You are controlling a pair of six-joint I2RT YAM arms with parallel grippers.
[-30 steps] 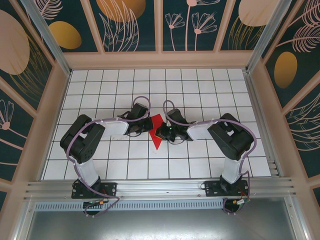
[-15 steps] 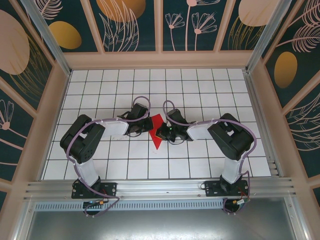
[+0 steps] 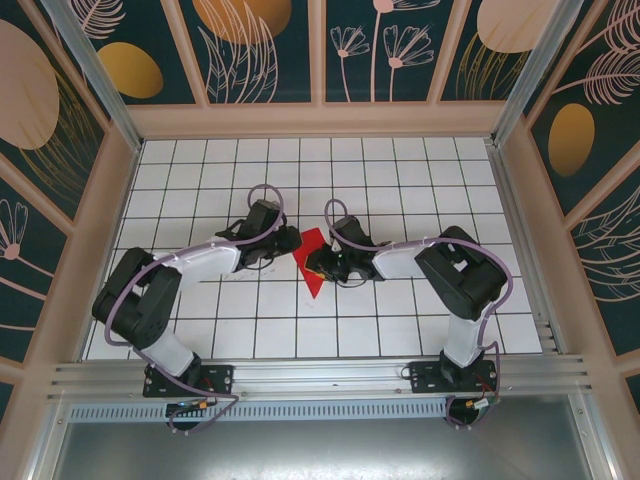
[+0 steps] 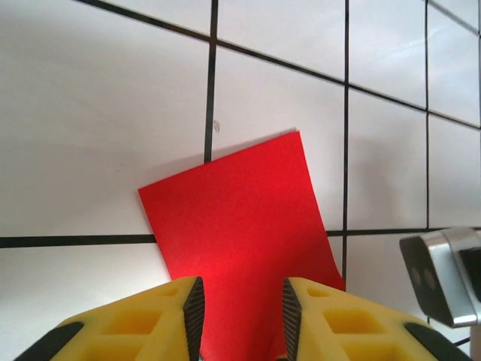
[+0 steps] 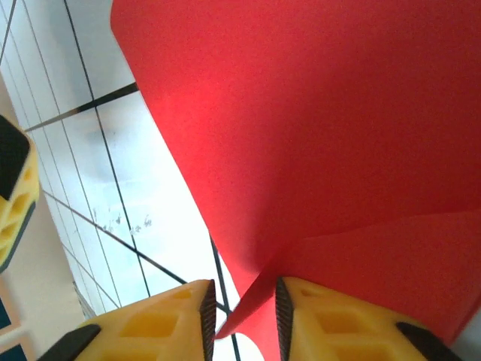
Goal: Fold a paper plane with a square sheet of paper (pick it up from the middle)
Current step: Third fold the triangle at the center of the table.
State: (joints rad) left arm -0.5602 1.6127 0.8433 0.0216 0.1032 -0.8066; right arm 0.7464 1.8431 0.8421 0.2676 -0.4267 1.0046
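Since the earlier frame the left arm has swung its elbow out toward the left near corner, and the left tool (image 3: 287, 244) has drawn slightly back from the red paper (image 3: 312, 262); the right arm is much as it was. The paper lies at the middle of the counter (image 3: 400, 180), between the two tools. From above it shows as a narrow, plain, bright red shape with a sharp point toward the near edge. In the left wrist view the paper (image 4: 240, 226) lies flat on the white tiles across a black grid line, with straight clean edges and two square corners at the far side. In the right wrist view the paper (image 5: 316, 135) rises off the counter, and a second layer overlaps it along a slanted crease that narrows toward the fingers. The left tool (image 4: 242, 289) has its jaws spread with a clear gap, red paper showing in the gap, not pinched. The right tool (image 5: 240, 289) is likewise spread, the folded tip sitting loose in the gap. The right tool (image 3: 314, 267) is at the paper's right edge. Open tiles surround the paper on all sides, and the side walls stand well apart from it.
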